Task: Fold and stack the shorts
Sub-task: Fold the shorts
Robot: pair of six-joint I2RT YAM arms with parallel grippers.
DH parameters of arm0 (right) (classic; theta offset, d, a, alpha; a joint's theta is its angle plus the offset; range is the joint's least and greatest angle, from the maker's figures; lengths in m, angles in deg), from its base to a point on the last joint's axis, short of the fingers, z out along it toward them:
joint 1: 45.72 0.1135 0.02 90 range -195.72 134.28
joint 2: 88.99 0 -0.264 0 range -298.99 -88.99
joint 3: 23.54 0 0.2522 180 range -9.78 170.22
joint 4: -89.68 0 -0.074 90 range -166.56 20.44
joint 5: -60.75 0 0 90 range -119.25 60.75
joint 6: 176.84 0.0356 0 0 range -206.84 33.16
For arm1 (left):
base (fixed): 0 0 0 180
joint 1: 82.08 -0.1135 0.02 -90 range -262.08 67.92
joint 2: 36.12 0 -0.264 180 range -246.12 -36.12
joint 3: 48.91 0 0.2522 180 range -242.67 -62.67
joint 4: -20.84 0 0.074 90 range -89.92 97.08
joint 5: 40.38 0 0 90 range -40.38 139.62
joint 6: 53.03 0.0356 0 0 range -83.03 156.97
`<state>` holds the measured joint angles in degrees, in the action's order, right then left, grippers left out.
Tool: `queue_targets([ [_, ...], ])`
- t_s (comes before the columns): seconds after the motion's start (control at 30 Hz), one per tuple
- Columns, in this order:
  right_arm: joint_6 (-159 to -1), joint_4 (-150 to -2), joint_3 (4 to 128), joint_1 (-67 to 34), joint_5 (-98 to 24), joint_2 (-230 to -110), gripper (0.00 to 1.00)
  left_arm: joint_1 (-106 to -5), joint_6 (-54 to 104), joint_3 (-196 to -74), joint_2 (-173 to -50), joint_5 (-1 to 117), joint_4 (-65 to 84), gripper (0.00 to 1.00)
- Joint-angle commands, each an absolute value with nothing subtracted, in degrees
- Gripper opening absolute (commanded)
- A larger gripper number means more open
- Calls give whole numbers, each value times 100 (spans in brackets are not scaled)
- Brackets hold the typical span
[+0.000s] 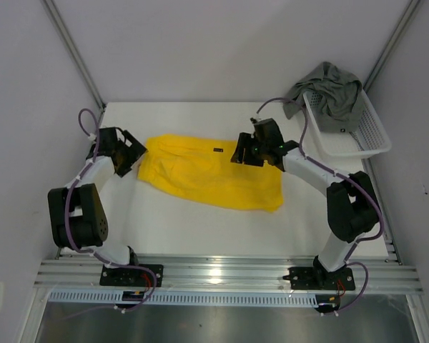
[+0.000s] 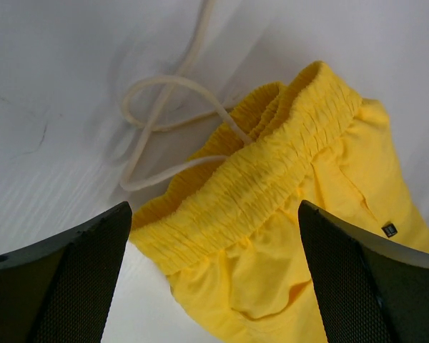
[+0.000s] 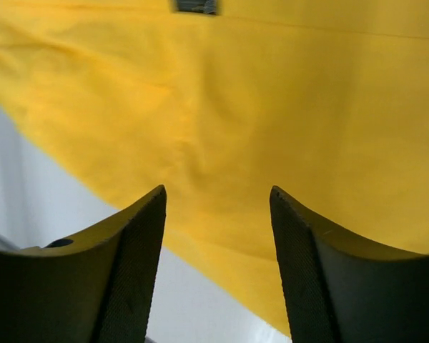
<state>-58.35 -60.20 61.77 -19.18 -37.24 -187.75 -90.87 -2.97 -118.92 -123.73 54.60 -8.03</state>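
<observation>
The yellow shorts (image 1: 207, 171) lie spread flat across the middle of the table, with a small dark logo (image 1: 218, 149) near the far edge. The grey-green shorts (image 1: 330, 87) are bunched over the back rim of the white basket (image 1: 368, 139). My left gripper (image 1: 134, 154) is open at the yellow pair's left end. In the left wrist view the elastic waistband (image 2: 272, 171) and pale drawstring (image 2: 157, 121) lie between and beyond the left gripper (image 2: 214, 268). My right gripper (image 1: 242, 153) hovers open over the far right part; in its own view the right gripper (image 3: 218, 196) holds nothing above the yellow cloth (image 3: 272, 107).
The mesh basket stands at the back right corner against the wall. White enclosure walls close in the left, back and right sides. An aluminium rail (image 1: 222, 271) with both arm bases runs along the near edge.
</observation>
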Motion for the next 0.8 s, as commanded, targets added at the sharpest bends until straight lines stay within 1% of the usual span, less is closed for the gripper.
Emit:
queue_targets([
  [0.0, -5705, -6485, 6572, -1549, -4445, -19023, 59, -9130, 15, -12383, -12716, 5692, -206, 99],
  [0.07, -5582, -6714, 6756, -1348, -4726, -19384, 57, -9148, 58, -12602, -12892, 5779, -57, 99],
  [0.23, -5230, -7312, 7064, -1066, -5202, -20217, 59, -9148, 33, -13051, -13525, 6025, 347, 99],
  [0.37, -5133, -7419, 7266, -969, -5272, -20762, 56, -9157, 67, -13113, -13824, 6262, 786, 99],
  [0.47, -5133, -7383, 7293, -951, -5281, -21080, 49, -9148, 50, -13254, -14097, 6490, 937, 99],
  [0.57, -5211, -7225, 7153, -951, -5176, -21160, 40, -9157, -20, -13175, -14194, 6579, 1059, 99],
  [0.7, -5378, -7094, 6609, -1039, -5017, -20863, 35, -9095, -100, -12754, -13949, 6580, 1104, 99],
  [0.77, -5458, -7093, 6152, -1214, -4991, -20686, 34, -9034, -134, -12448, -13564, 6536, 1139, 99],
])
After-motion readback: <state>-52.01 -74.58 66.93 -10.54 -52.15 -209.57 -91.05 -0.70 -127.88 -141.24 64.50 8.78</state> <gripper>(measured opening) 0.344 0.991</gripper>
